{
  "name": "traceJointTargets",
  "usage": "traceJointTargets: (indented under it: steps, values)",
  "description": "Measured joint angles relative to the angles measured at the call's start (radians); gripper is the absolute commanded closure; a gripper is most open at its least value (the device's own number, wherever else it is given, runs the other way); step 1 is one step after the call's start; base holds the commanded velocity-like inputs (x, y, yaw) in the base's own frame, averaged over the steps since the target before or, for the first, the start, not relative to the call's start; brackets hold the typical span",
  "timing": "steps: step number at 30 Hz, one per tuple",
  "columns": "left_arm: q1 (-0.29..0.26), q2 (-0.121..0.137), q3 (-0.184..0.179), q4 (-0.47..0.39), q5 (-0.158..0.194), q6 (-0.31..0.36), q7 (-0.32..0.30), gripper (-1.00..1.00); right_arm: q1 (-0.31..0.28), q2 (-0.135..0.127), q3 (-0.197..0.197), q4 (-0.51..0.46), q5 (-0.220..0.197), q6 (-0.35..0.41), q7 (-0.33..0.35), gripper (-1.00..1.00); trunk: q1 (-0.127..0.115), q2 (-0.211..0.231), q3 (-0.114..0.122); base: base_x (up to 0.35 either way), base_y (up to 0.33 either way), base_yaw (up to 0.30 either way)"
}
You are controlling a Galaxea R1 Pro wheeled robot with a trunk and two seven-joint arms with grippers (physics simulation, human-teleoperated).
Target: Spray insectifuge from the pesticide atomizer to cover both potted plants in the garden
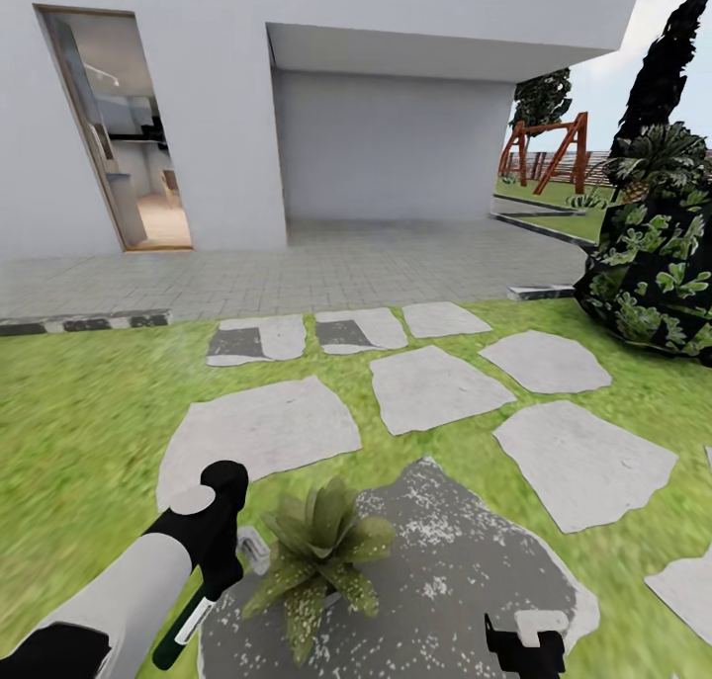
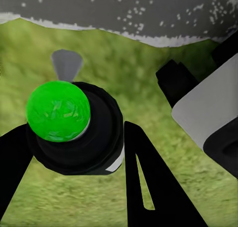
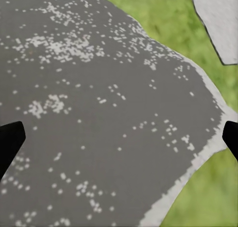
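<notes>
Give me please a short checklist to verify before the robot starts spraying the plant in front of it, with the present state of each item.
1. Pesticide atomizer held in the left gripper: ok, fingers close around it.
2. Potted plant in reach, just beside the bottle: ok.
3. Nozzle pointed at the plant: cannot tell, spray head is visible but the plant is out of the left wrist view.
4. Right gripper away from the plant: ok, open over the dark stepping stone.
5. Second potted plant located: cannot tell.

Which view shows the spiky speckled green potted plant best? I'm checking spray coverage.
The head view: the whole rosette of the potted plant sits on the dark wet stepping stone. The right wrist view gives only that stone.
</notes>
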Motion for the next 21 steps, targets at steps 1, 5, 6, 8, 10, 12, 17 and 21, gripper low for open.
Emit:
traceJointTargets:
  steps: [1,5,6,8,10,12,17,21]
  values:
    - [0.000,0.001,-0.001,0.001,0.000,0.000,0.000,1.00,0.000,0.000,0.000,0.000,0.000,0.000,0.000,-1.00,0.000,0.000,0.000,0.010,0.000,0.000]
    - [0.001,0.002,0.002,0.001,0.000,0.000,0.000,1.00,0.000,0.000,0.000,0.000,0.000,0.000,0.000,-1.00,0.000,0.000,0.000,0.003,0.000,0.000]
    - [0.002,0.004,0.003,0.002,0.002,-0.001,0.000,1.00,0.000,0.000,0.000,0.000,0.000,0.000,0.000,-1.00,0.000,0.000,0.000,0.000,0.000,0.000]
    - [0.005,0.014,0.005,0.004,0.004,-0.004,0.000,1.00,0.000,0.000,0.000,0.000,0.000,0.000,0.000,-1.00,0.000,0.000,0.000,0.000,0.000,0.000]
    - [0.012,0.025,0.008,0.013,0.005,-0.006,0.000,1.00,0.000,0.000,0.000,0.000,0.000,0.000,0.000,-1.00,0.000,0.000,0.000,0.000,0.000,0.000]
    - [0.017,0.039,0.009,0.032,0.009,-0.006,0.000,1.00,0.000,0.000,0.000,0.000,0.000,0.000,0.000,-1.00,0.000,0.000,0.000,0.000,0.000,0.000]
    - [0.018,0.037,0.009,0.038,0.011,-0.005,0.000,1.00,0.000,0.000,0.000,0.000,0.000,0.000,0.000,-1.00,0.001,0.000,0.000,-0.138,0.000,0.000]
    - [0.015,0.032,0.008,0.034,0.010,-0.004,0.000,1.00,0.000,0.000,0.000,0.000,0.000,0.000,0.000,-1.00,0.000,0.000,0.000,-0.094,0.000,0.000]
